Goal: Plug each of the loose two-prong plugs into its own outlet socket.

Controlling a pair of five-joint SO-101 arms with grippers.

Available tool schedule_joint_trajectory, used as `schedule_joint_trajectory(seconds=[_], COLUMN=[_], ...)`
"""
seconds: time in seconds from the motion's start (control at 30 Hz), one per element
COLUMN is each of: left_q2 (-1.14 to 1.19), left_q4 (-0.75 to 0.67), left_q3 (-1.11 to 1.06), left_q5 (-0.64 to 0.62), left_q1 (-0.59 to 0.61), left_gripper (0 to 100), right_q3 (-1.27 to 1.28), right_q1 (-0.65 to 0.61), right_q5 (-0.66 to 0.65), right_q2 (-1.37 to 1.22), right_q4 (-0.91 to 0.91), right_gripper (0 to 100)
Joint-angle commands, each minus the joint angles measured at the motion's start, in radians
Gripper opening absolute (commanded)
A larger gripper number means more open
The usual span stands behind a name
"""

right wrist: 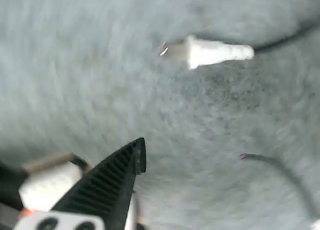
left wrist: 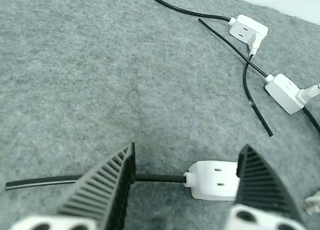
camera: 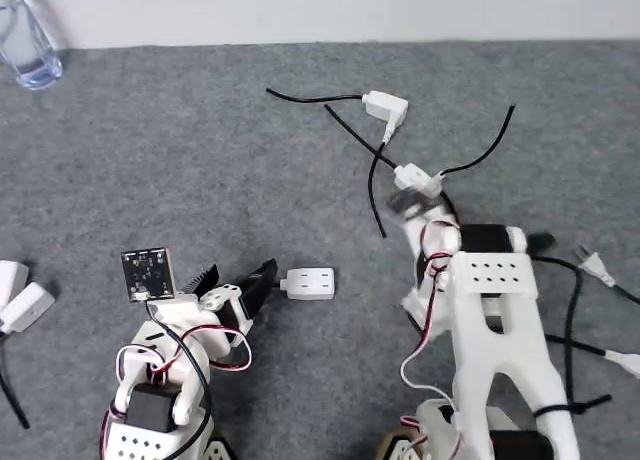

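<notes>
A bottle [camera: 28, 40] stands at the far left corner of the grey table [camera: 120, 160]. The left end effector [camera: 237, 278] is spread wide, with its fingers [left wrist: 107, 187] to the left of the near socket [camera: 309, 282] and above the black cord [left wrist: 65, 180]. I cannot tell whether they touch the socket. Farther back lies the top socket [camera: 385, 105] with a first plug [camera: 391, 130] at its edge. Just to the right and nearer is the middle socket [camera: 413, 177], with a second plug [left wrist: 310, 92] at its end. The right end effector [camera: 408, 202] sits just beside the middle socket, and it is wide open. Its wrist view shows a white plug [right wrist: 210, 52] lying on the table. At the far right, a loose plug [camera: 597, 267] and a last plug [camera: 625, 360] lie well apart from the sockets.
</notes>
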State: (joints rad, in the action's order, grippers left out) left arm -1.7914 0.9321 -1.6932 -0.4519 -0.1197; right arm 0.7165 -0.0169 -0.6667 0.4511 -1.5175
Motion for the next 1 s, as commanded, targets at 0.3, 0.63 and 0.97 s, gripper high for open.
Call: schedule_joint_trajectory(seconds=[0.3,0.63,0.97], left_q2=[-0.006,-0.006,-0.006], left_q4=[0.003,0.005,0.005], left_q3=[0.008,0.008,0.008], left_q5=[-0.002,-0.002,-0.002], left_q1=[-0.002,-0.002,-0.003], left_gripper=[31,31,31], right_q3=[-0.014,-0.029,-0.014], right_q1=[0.148,0.147,0.145], right_q5=[0.144,-0.163,-0.152], right_q2=[0.025,0.025,0.024], right_q4=[-0.203,-0.262,-0.085], right_gripper=[83.3,81.6,25.4])
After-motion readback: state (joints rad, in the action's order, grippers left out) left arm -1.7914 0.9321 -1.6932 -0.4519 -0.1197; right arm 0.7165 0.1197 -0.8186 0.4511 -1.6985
